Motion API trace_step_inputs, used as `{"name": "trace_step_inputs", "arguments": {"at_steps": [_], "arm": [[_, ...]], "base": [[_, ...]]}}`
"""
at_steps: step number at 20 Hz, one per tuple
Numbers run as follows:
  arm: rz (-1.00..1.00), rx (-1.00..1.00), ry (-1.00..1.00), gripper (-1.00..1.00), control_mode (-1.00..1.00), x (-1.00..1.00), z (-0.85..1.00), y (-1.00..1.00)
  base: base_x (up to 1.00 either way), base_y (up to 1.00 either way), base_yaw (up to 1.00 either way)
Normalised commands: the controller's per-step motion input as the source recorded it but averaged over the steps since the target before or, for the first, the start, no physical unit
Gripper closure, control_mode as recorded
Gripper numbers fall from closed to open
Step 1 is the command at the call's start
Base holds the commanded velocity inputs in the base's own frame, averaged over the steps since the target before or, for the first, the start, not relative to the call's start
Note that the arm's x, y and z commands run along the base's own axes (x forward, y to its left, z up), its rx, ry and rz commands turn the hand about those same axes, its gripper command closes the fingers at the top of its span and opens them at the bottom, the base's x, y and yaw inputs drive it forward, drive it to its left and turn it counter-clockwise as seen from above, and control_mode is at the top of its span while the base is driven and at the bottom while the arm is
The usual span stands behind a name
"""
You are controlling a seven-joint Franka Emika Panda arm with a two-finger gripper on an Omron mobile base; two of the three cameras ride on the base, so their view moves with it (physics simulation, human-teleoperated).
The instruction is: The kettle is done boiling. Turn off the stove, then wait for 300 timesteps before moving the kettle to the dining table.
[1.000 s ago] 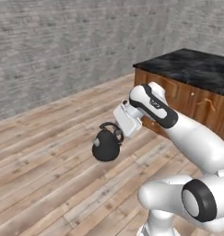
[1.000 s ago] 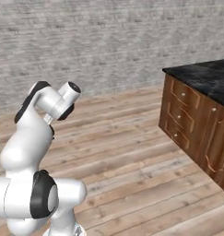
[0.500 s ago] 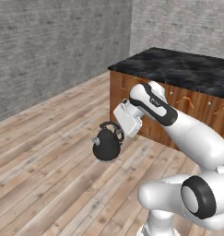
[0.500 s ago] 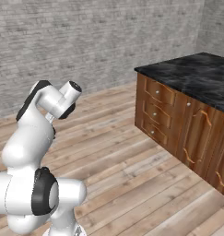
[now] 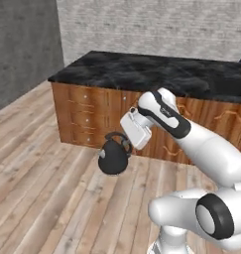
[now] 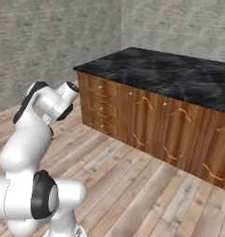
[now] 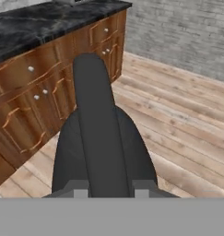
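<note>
The small dark kettle hangs in the air above the wooden floor, held by its arched solid handle. My gripper is shut on that handle, just above the kettle's dome. Behind it stands the dining table, a long island with a black veined marble top and a brown panelled base with drawers. In the hand view the kettle lies straight ahead between my fingers, and the dining table runs along the upper left. From the right base view the dining table stretches across the right half. The stove is out of view.
Wooden plank floor spreads around the island on the near side. Grey brick walls close the room behind and to the left. Drawer and door fronts face me along the island's side.
The whole scene has shifted as the base drove and turned: the island is now closer and spans both base views. The kettle stays hanging from my shut gripper.
</note>
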Motion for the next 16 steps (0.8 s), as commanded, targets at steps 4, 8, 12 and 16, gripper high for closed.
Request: {"name": "trace_step_inputs", "arguments": {"at_steps": [4, 8, 12, 16], "arm": [[0.00, 0.00, 0.00, 1.00, 1.00, 0.00, 0.00, 0.00], [0.00, 0.00, 0.00, 1.00, 1.00, 0.00, 0.00, 0.00], [0.00, 0.00, 0.00, 1.00, 1.00, 0.00, 0.00, 0.00], [0.00, 0.00, 0.00, 1.00, 1.00, 0.00, 0.00, 0.00]], "base": [[0.27, 0.02, -0.56], [0.39, 0.10, -0.48], [0.49, 0.47, -0.30], [0.51, 0.62, -0.23]]}}
